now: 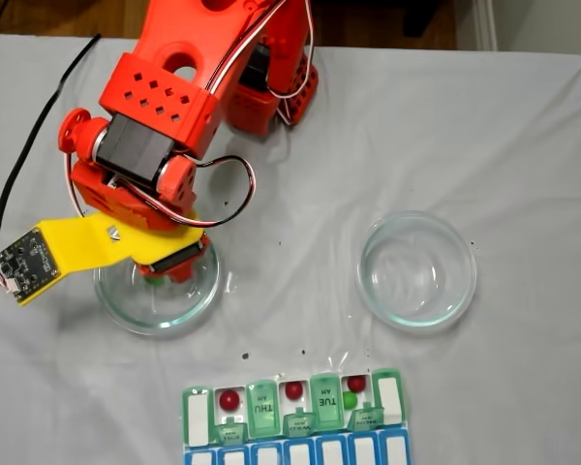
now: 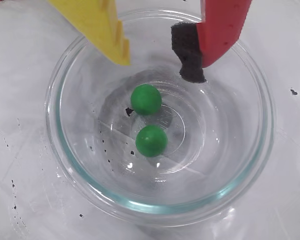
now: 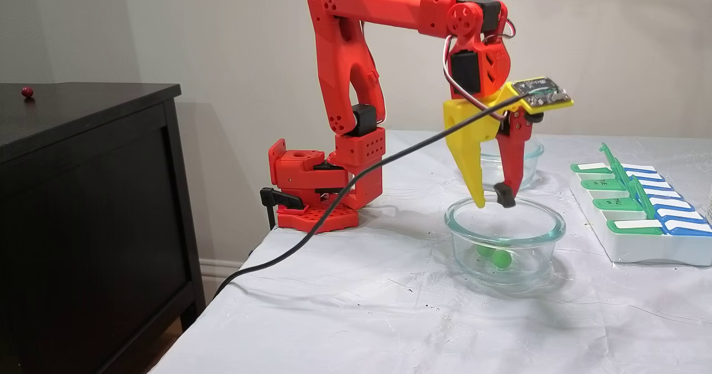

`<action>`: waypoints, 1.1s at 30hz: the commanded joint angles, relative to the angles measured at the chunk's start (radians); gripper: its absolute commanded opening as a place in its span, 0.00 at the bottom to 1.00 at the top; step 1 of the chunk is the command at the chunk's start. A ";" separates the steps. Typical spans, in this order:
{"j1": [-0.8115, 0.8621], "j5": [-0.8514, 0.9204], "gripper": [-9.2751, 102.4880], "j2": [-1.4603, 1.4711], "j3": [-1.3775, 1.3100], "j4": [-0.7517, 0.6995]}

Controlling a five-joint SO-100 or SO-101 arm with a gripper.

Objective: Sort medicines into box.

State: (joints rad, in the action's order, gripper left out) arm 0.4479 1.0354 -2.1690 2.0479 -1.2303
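In glass dish [image 2: 65, 165]: two green balls [image 2: 146, 99].

Even, diffuse room light; soft shadows on cloth [image 3: 389, 307]. Glare spots on dish [image 2: 160, 205] glass. Overhead fixed view slightly soft.

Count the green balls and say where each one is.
3. Two lie in the glass dish under the gripper: one, another. A third sits in the pill box. Others may be hidden.
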 commanded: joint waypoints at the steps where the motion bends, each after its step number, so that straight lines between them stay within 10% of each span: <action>1: -0.003 0.012 0.28 0.008 -0.009 0.029; 33: 0.071 0.055 0.35 0.238 -0.100 0.051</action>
State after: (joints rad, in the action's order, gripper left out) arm 0.5062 1.0922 -1.9267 2.0325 -1.1735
